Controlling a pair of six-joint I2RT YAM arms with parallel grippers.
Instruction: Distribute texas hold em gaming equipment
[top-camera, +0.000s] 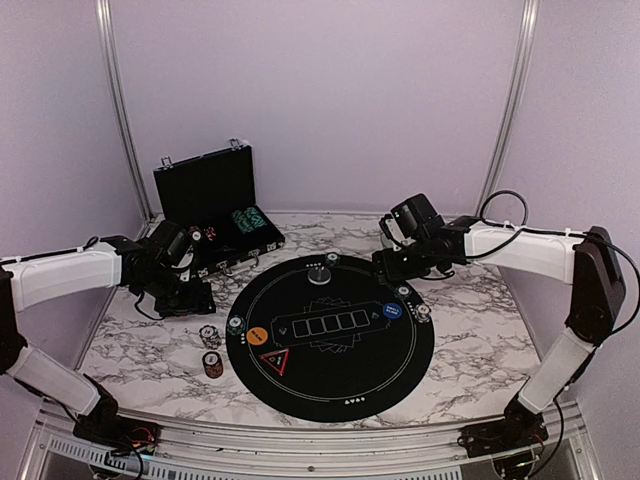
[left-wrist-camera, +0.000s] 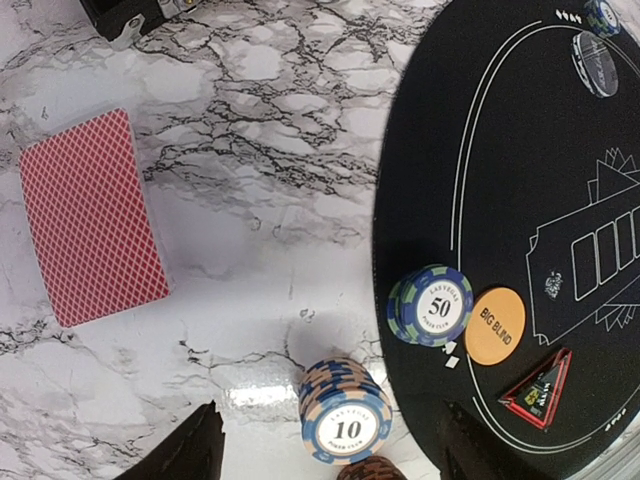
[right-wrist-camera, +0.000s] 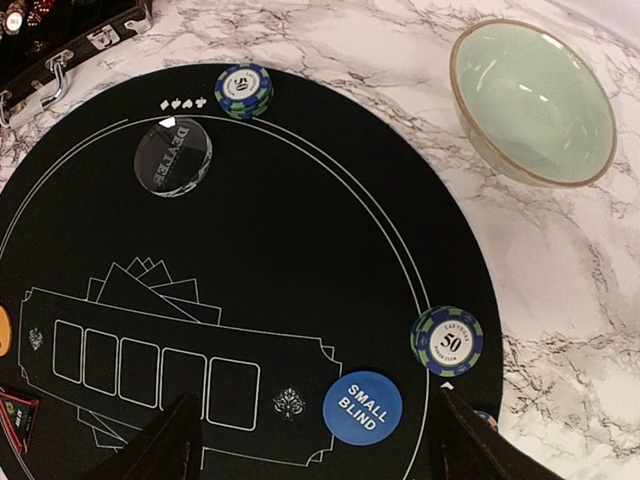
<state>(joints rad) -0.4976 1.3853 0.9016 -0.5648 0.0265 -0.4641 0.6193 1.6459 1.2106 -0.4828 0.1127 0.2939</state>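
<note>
Nearest the left wrist camera, the left gripper (left-wrist-camera: 330, 460) hung with its jaws apart, clamped on nothing. Beneath it, on the marble table (left-wrist-camera: 260, 120), stood a 10-chip stack (left-wrist-camera: 345, 412) just off the edge of the black mat (left-wrist-camera: 480, 150). A brown stack (left-wrist-camera: 370, 468) peeked in beside it at the frame's bottom edge. A red-backed deck (left-wrist-camera: 92, 215) lay flat on the marble, well apart from the chips. On the mat's rim sat a 50-chip stack (left-wrist-camera: 432, 305) just beside the orange disc (left-wrist-camera: 495, 325), with a red triangle (left-wrist-camera: 540, 388) near.

The right gripper (right-wrist-camera: 320, 445) was likewise spread and empty above the mat. Between its fingers in that view lay the blue disc (right-wrist-camera: 362, 408), near a second 50 stack (right-wrist-camera: 447, 340) at the mat's edge. A third 50 stack (right-wrist-camera: 244, 90) stood at the rim near the clear dealer button (right-wrist-camera: 172, 156). Off the mat, the green bowl (right-wrist-camera: 470, 140) rested on the marble, and the case (right-wrist-camera: 60, 40) showed in the corner.
</note>
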